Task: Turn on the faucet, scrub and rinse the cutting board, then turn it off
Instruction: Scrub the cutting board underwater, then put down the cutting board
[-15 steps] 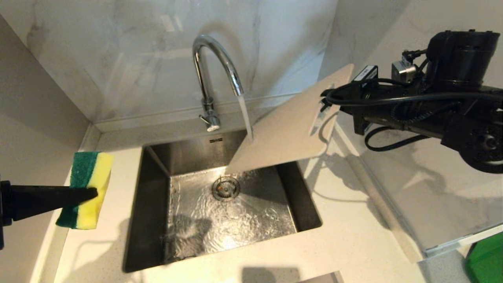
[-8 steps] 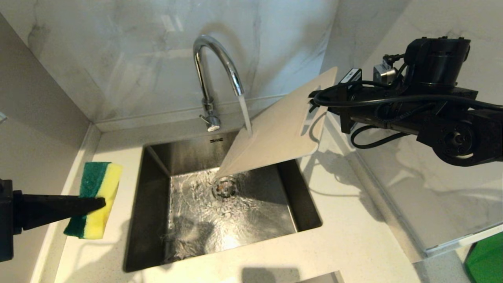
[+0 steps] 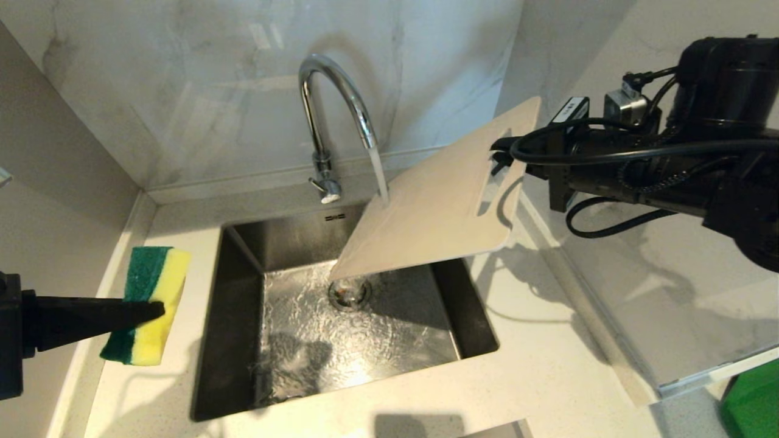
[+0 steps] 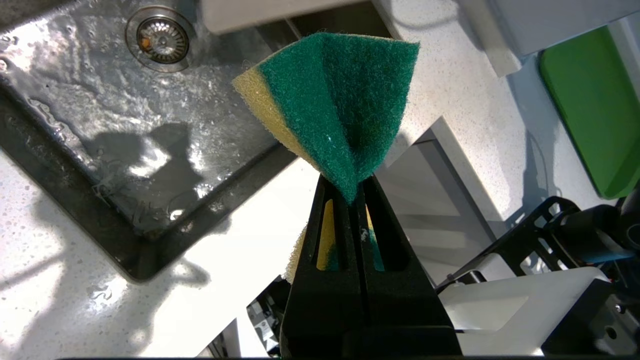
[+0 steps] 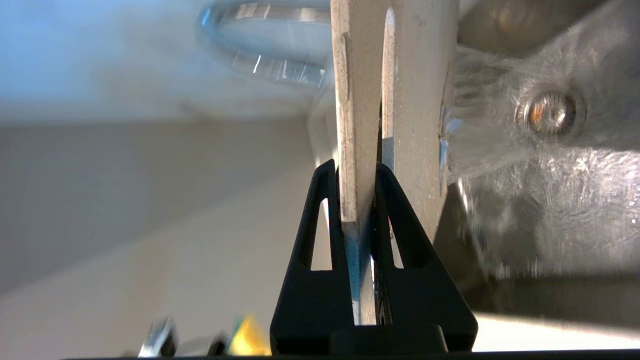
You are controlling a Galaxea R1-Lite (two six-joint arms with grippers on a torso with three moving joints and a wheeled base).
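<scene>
Water (image 3: 378, 176) runs from the chrome faucet (image 3: 331, 103) onto the cream cutting board (image 3: 432, 213). The board hangs tilted over the sink, its low corner above the drain (image 3: 349, 292). My right gripper (image 3: 502, 155) is shut on the strip beside the board's slot handle. In the right wrist view the fingers (image 5: 356, 172) clamp that strip of the board (image 5: 350, 100). My left gripper (image 3: 155, 311) is over the counter left of the sink. It is shut on a green-and-yellow sponge (image 3: 149, 274), which is pinched and folded between the fingers (image 4: 348, 187), green side (image 4: 340, 95) up.
The steel sink (image 3: 237, 340) is wet, with water rippling across its floor. White counter surrounds it, and marble walls stand close behind and to the right. The faucet's lever (image 3: 325, 193) sits at its base. A green object (image 3: 751, 401) lies low at the far right.
The board has shifted slightly left and its low corner has dropped toward the drain. My left gripper with the sponge has drifted a little right and down. Water keeps running.
</scene>
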